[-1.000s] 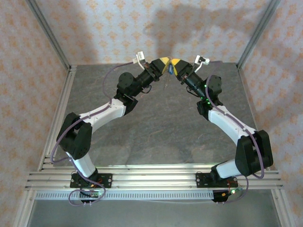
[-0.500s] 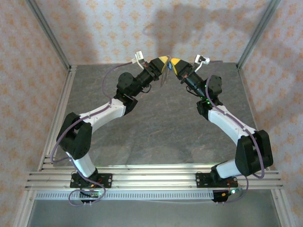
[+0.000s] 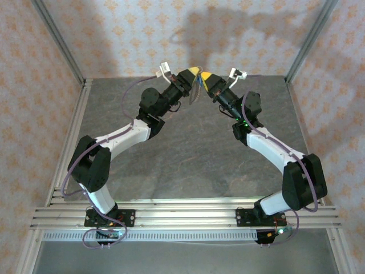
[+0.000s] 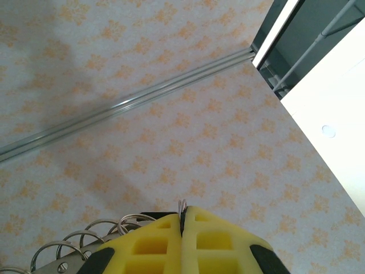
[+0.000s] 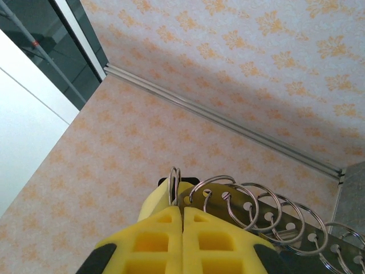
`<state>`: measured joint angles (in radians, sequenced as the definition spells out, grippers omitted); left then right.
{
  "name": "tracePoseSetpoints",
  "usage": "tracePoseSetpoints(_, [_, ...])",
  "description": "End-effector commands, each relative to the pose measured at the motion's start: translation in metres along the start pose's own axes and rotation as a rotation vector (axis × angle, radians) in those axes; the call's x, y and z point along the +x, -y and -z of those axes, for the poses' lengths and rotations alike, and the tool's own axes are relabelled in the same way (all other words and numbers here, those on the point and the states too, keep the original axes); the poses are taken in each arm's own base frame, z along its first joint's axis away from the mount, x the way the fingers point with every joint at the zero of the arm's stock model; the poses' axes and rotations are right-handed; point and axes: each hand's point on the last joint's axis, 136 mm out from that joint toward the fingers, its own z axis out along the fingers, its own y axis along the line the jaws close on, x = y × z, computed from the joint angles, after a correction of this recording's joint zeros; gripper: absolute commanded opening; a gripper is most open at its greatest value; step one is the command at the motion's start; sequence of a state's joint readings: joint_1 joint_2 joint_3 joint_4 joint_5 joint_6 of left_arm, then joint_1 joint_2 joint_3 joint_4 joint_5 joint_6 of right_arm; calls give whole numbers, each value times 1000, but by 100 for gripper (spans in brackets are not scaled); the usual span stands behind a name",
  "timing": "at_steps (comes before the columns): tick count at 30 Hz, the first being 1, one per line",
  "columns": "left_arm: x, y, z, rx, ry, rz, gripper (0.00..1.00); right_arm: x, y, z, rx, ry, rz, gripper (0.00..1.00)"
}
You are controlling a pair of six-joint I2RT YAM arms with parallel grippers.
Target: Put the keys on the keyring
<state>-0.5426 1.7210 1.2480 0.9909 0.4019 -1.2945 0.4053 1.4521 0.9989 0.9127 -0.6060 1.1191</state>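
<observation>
Table sits well below the action: both arms reach up over its far edge, tips angled in twd each other w/ a small gap btwn them. Left fingers are pressed together. Right fingers are pressed together too. Keyring, as I read it, is the strand of wire rings on a holed metal strip. It touches the right tips, w/ its long axis running away to the right and downward in the right wrist view. From overhead it hangs as a thin line btwn the two tips. The left arm holds it. An end ring stands edge-on just left of the right seam, and a small wire loop pokes from the left seam in the left wrist view. Which end carries the key I can't tell, too small. Threading prob. turns on that edge-on ring facing the other tip.
</observation>
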Motion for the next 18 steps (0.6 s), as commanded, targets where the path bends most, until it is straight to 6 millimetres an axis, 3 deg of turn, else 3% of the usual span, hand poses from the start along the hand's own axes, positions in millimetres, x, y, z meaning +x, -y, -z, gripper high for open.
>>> tracePoseSetpoints(1, [11,40,-1,124,-34,-3,0,35,5,-4,20,-125,7,0])
tracePoseSetpoints(10, [11,49,1,157,-41,-19,0,29,18,1,62,-114,-31,0])
tracePoseSetpoints(18, [15,62,3,198,-67,-54,0,41,23,-6,75,-206,-59,0])
